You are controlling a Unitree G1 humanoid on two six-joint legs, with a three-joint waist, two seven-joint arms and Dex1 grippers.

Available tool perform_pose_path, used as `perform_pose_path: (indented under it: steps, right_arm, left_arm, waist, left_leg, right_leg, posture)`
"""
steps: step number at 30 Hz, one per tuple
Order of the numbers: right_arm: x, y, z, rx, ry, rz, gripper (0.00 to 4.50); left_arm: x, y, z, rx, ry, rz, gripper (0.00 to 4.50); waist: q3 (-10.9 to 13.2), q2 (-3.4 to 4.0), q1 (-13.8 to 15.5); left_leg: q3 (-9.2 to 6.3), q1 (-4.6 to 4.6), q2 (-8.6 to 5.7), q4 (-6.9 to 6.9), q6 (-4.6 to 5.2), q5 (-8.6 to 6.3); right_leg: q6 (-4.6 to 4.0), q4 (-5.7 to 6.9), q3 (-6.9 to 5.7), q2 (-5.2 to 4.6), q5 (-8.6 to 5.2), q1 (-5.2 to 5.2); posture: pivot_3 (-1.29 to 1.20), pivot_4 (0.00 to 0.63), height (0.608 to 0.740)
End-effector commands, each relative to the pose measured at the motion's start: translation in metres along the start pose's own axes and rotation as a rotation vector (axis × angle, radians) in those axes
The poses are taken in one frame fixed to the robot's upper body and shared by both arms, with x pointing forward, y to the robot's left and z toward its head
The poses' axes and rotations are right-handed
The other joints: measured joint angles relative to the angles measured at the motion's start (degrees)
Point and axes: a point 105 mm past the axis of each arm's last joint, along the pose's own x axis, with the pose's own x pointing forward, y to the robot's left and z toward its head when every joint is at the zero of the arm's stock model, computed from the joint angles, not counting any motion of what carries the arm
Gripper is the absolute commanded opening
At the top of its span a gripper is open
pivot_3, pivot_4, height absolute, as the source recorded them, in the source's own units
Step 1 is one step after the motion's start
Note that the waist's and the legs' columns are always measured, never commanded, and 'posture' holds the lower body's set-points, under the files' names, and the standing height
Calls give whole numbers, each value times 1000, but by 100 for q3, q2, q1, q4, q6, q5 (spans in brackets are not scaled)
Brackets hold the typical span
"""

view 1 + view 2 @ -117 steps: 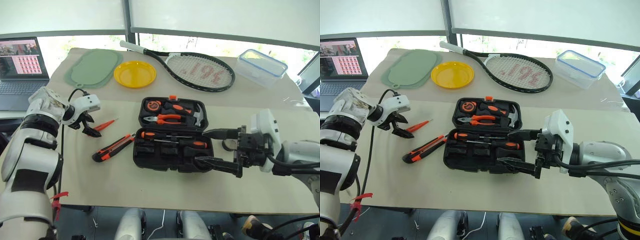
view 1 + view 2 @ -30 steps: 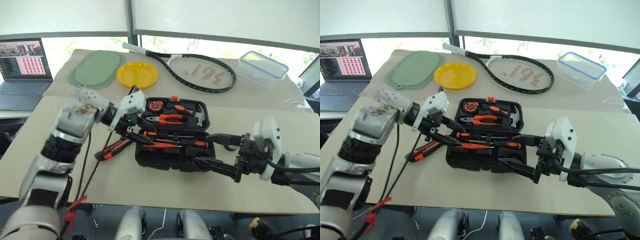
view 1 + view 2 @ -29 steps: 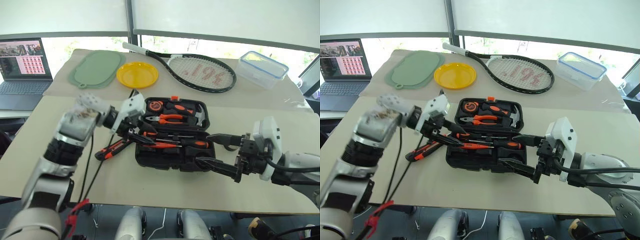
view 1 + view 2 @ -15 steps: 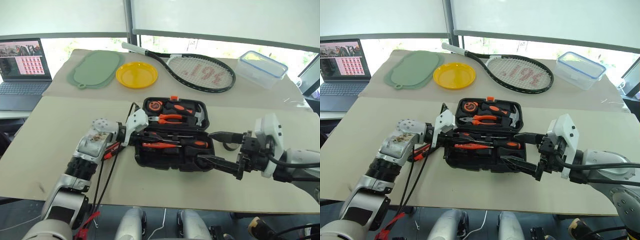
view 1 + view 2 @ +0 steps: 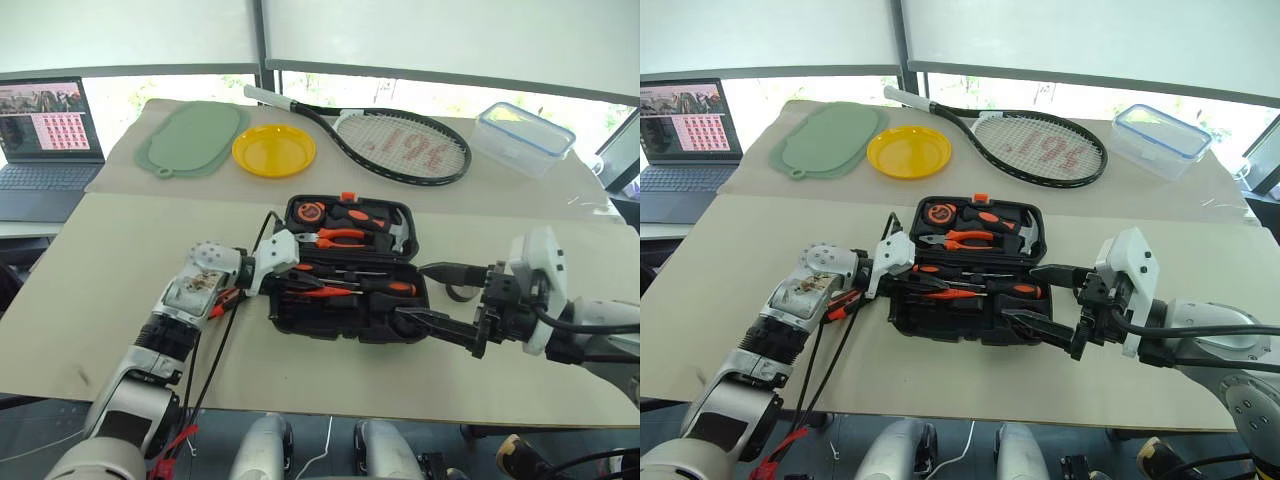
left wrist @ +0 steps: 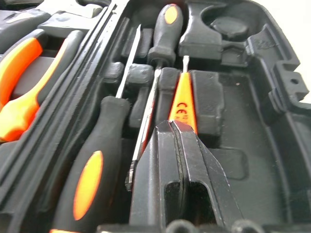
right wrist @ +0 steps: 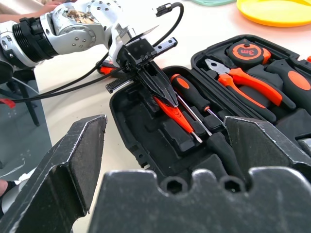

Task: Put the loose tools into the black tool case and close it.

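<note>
The black tool case (image 5: 300, 325) lies open in the middle of the table. Two black-and-orange screwdrivers (image 5: 1015, 290) (image 5: 930, 270) lie in its base. My left gripper (image 5: 297, 283) reaches into the base from the left, shut. Its fingertips (image 7: 167, 97) rest on top of the thin red screwdriver (image 7: 182, 121), which lies in a recess. The utility knife (image 5: 840, 303) sits on the table beside the case, mostly hidden under my left arm. My right gripper (image 5: 410, 292) hovers open at the case's right end. A small dark tape roll (image 5: 455, 293) lies on the table just behind it.
The lid (image 5: 345, 205) holds pliers, a hammer and a tape measure. Behind the case are a tennis racket (image 5: 400, 140), a yellow plate (image 5: 273, 150), a green mat (image 5: 193, 137) and a clear box (image 5: 525, 135). A laptop (image 5: 45, 125) stands far left.
My left gripper has come down into the case base with the red screwdriver, which now lies in a recess. The right arm has not moved.
</note>
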Motion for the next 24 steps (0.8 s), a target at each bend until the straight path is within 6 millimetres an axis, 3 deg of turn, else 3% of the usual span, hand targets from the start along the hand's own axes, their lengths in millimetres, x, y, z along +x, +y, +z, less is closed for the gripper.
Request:
perform_pose_path:
  steps: [1,10,15,19,22,24]
  right_arm:
    - [-3,1,7,-24,-29,-8,4500]
    - [-1,-2,7,-18,-36,-13,4500]
    - [-1,-3,6,-17,-34,-14,4500]
    - [0,-3,7,-18,-35,-7,4500]
    - [2,-2,9,-24,-37,10,4500]
    - [4,-2,10,-27,-35,29,4500]
  left_arm:
    - [-4,-7,-25,-29,96,-24,41]
    - [-4,-19,-33,-11,117,-51,41]
    - [-9,-13,-34,-3,117,-13,41]
    - [-15,-3,-16,-11,57,28,41]
    - [-32,8,9,-35,-21,87,41]
    - [-54,15,30,-75,-84,152,41]
  waist:
    - [-2,2,-3]
    - [-18,15,-11]
    - [-23,16,-2]
    - [-26,16,-3]
    - [-25,15,-9]
    - [-23,12,-30]
  left_leg:
    - [1,5,1,-2,0,0]
    - [10,17,5,-8,0,0]
    - [10,20,5,-8,0,0]
    - [10,21,5,-8,0,0]
    - [10,18,5,-7,0,0]
    - [10,11,7,-7,0,0]
  right_leg:
    - [0,0,1,0,0,4]
    - [0,0,10,0,0,8]
    - [-1,0,10,0,0,11]
    - [-1,0,10,0,0,13]
    - [-1,1,10,1,0,8]
    - [-1,4,10,2,0,-2]
  posture:
    - [0,150,738]
    - [0,150,738]
    - [0,150,738]
    - [0,150,738]
    - [0,150,738]
    - [0,150,738]
